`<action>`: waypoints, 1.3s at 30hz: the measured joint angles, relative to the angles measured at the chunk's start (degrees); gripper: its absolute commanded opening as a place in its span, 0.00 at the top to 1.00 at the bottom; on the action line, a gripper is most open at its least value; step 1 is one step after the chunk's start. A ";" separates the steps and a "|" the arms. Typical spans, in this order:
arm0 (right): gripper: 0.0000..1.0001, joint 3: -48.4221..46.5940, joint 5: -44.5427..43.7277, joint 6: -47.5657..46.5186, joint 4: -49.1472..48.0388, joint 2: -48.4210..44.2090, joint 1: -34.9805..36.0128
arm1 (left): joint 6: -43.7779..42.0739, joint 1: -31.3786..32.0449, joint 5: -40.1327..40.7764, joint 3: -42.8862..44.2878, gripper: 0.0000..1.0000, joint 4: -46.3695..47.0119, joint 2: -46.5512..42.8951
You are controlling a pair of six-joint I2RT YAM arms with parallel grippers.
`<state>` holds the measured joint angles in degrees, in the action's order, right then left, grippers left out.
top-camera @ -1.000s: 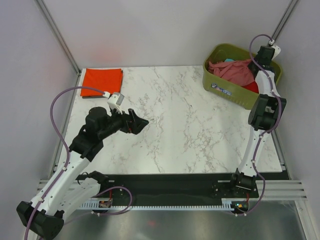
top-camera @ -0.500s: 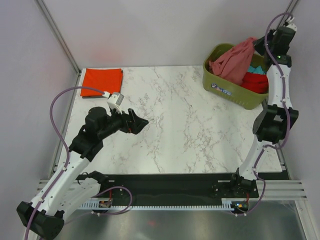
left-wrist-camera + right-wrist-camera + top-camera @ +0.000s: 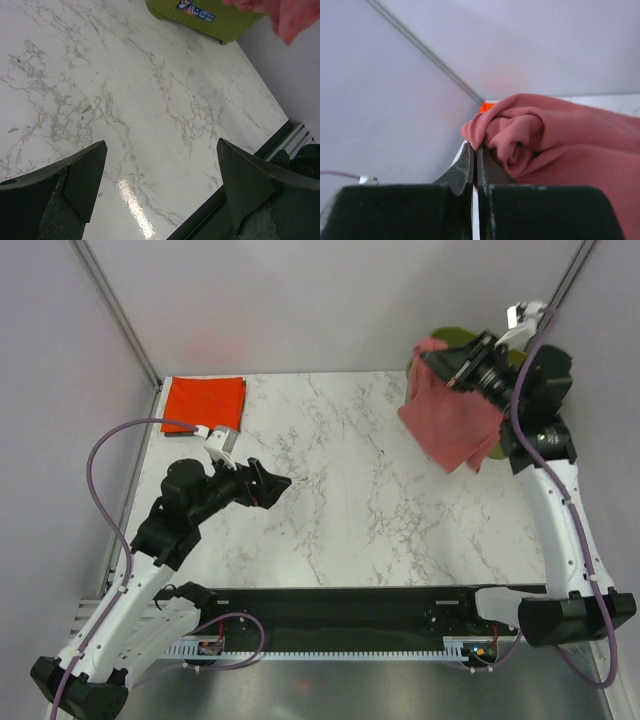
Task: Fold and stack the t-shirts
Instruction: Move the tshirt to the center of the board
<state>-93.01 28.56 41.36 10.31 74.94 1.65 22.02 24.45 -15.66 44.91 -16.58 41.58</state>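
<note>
Right hand (image 3: 436, 357) raised, pointing left, pinching dusty pink t-shirt (image 3: 452, 420), which hangs above worktop (image 3: 380, 510). Left hand (image 3: 282, 483) spread, hovering low.

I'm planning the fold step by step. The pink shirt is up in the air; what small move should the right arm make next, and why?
Probably carry the dusty pink t-shirt leftward and lower it onto the marble table: the right gripper pinches it bunched and hanging, and the left gripper hovers open.
</note>
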 measured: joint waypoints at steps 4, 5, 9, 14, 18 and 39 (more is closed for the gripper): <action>0.74 23.93 -1.33 1.33 -1.44 -9.09 9.22 | 0.09 0.00 1.60 -0.33 0.02 -0.04 -0.02; 0.70 30.82 -1.86 1.18 -0.13 -10.58 11.91 | 0.37 0.00 1.99 -0.50 0.02 0.00 -0.02; 0.46 43.01 -4.90 -0.92 10.43 -10.12 16.24 | 2.62 -0.02 1.44 -1.62 0.04 0.00 0.31; 0.35 43.21 -12.74 -3.08 19.89 -17.25 16.02 | 6.84 -0.04 -3.10 -3.10 0.05 0.46 4.76; 0.34 40.11 -19.61 -3.02 24.28 -25.90 16.02 | 9.18 2.34 -4.33 -4.04 0.07 0.35 13.27; 0.53 65.18 -25.09 4.63 30.01 -32.54 15.98 | 13.90 16.81 -0.13 -0.28 0.55 12.79 47.41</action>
<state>-27.83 3.46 46.00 40.32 42.39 17.63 35.92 41.25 -15.79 44.62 -3.79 88.99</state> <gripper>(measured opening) 0.478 0.705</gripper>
